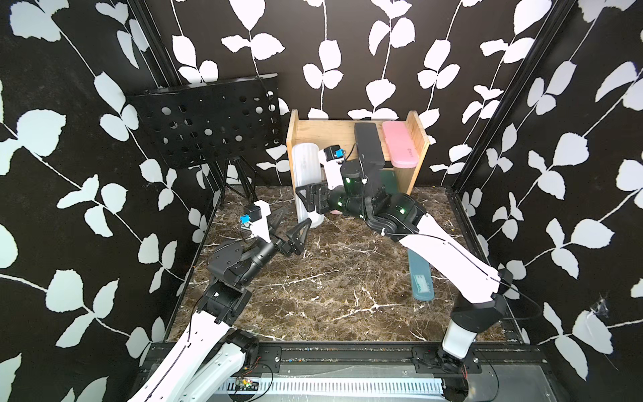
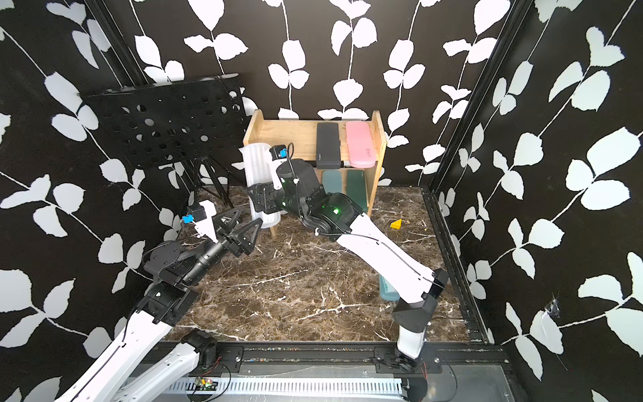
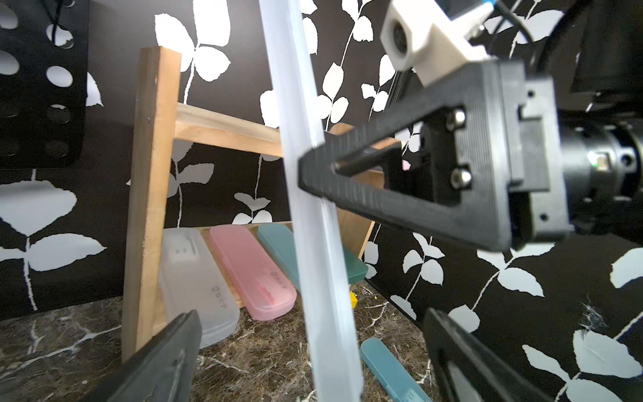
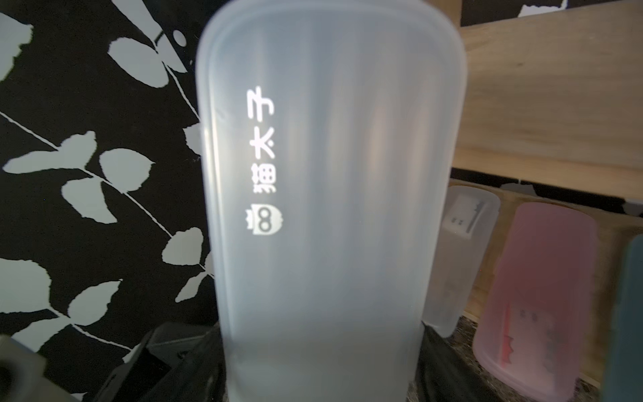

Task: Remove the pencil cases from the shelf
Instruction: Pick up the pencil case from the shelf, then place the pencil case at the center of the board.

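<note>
Left wrist view shows the left pincer with its jaws wide apart. The frosted case runs edge-on between them, and neither finger touches it. In both top views, going left to right, first comes the music stand, then that open left pincer high over the bench. Next the frosted case stands tilted, clamped near its middle by the right pincer; I cannot tell whether its foot touches the bench. Behind is the shelf, with a black case and a pink case on top and four more cases on its lower tier. One teal case lies on the bench, far right. As I read it, the right arm alone holds this case. The left should draw clear first, then the right can swing the case away from the shelf and lay it flat
</note>
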{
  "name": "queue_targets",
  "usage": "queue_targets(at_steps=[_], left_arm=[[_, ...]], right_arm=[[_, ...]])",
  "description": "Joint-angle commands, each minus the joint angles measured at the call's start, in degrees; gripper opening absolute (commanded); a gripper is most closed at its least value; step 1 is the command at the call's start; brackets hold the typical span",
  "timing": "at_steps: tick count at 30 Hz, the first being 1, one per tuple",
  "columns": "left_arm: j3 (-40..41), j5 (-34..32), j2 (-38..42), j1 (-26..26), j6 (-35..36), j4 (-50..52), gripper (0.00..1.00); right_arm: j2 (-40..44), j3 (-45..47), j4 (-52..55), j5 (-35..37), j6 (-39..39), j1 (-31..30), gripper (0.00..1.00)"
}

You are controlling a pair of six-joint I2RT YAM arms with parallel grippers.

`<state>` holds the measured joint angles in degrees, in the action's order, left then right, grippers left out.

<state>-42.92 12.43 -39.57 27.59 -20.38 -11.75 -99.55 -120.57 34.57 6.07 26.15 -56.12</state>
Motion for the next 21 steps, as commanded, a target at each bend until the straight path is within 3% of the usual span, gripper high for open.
queue_targets(at_steps=[1, 8, 12, 21], left_arm=[[-1.4, -3.1, 1.4, -0.1, 1.4, 1.9, 0.99], [-3.5, -7.5, 2.1, -0.1, 3.5, 5.6, 0.99], [-4.2, -7.1, 0.5, -0.1, 3.3, 6.8, 0.99], [-3.7, -6.8, -1.3, -0.1, 2.3, 6.6, 0.99]], right_arm=[[8.3, 9.8, 2.7, 3.5, -1.2, -0.2, 0.63], [23.8, 38.1, 5.2, 5.9, 8.0, 1.7, 0.62], [28.2, 52.5, 6.0, -1.4, 13.4, 8.7, 0.6], [24.3, 61.4, 10.9, -4.8, 8.3, 19.9, 0.6]])
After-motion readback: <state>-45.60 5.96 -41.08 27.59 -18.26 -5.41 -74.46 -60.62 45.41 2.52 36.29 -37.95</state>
